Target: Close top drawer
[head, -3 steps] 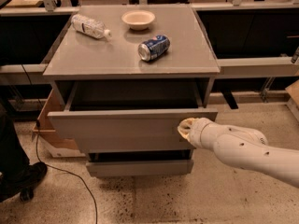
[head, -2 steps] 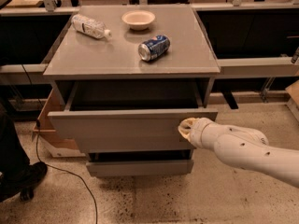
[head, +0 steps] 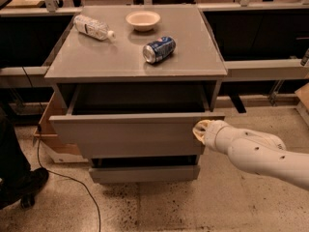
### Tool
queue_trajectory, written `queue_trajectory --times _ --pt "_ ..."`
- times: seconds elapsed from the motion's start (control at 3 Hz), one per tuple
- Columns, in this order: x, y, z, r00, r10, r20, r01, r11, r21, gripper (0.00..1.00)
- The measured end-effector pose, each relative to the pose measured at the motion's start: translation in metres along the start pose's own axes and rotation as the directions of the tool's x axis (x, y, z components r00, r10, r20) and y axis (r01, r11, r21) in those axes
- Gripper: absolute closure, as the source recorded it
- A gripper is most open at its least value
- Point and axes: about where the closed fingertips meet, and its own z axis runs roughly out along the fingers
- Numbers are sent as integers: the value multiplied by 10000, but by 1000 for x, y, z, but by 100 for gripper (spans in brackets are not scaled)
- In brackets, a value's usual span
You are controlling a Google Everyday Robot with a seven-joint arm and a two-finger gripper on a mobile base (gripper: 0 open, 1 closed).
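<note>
Touching: gripper (head: 200, 131) on top drawer (head: 128, 137) front, right end
Top drawer: pulled out
Grip state: unclear
Tabletop (head: 96, 59) above top drawer: can (head: 159, 50), bottle (head: 93, 27), bowl (head: 143, 20)

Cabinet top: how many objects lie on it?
3: a plastic bottle at the back left, a bowl at the back centre, a can on its side nearer the front. The tool is at the right end of the open top drawer.
</note>
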Motion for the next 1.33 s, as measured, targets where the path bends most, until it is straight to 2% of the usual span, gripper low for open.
queue_trajectory --times 0.33,0.67,1.33 --pt "17 -16 16 9998 -148 -167 155 9990 421 100" --pt "22 -24 29 9996 -229 -175 241 9973 696 100" --pt "18 -36 46 9995 -306 60 297 9931 1131 100"
